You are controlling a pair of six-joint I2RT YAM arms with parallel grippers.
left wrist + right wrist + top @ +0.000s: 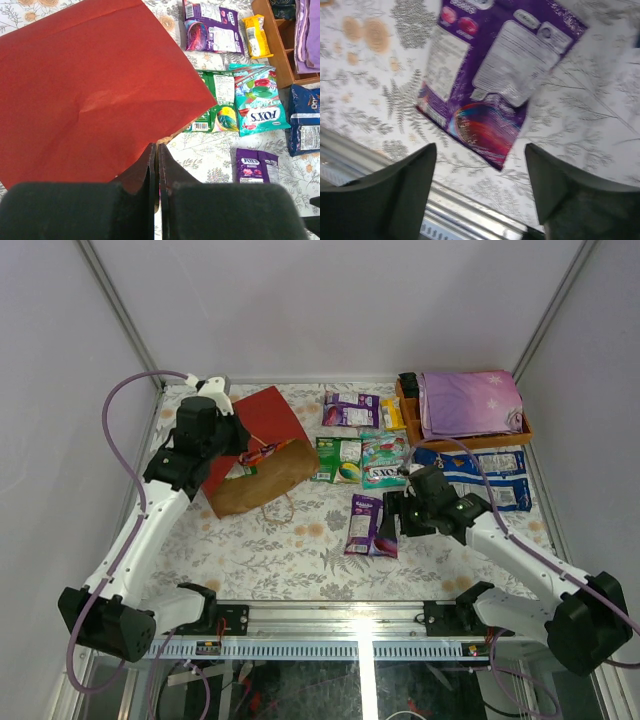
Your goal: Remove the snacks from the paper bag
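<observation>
The red paper bag [265, 420] lies on its side at the back left, its brown mouth [262, 485] facing the front. A packet shows inside that mouth. My left gripper [240, 448] is shut on the handle of the paper bag [85, 95], fingertips [157, 146] pinched together. Snacks lie to the right: purple [350, 410], yellow [392, 415], green [338, 460], teal FOX'S [384, 460] and one blue-and-white pack [485, 480]. Another purple packet [370, 525] lies flat on the table. My right gripper [395, 512] hovers open just over that purple packet [490, 85], holding nothing.
A wooden tray [470, 435] with a folded purple cloth [470, 400] stands at the back right. The metal rail [460, 220] of the table's near edge runs further to the front than my right fingers. White walls close in the table on three sides.
</observation>
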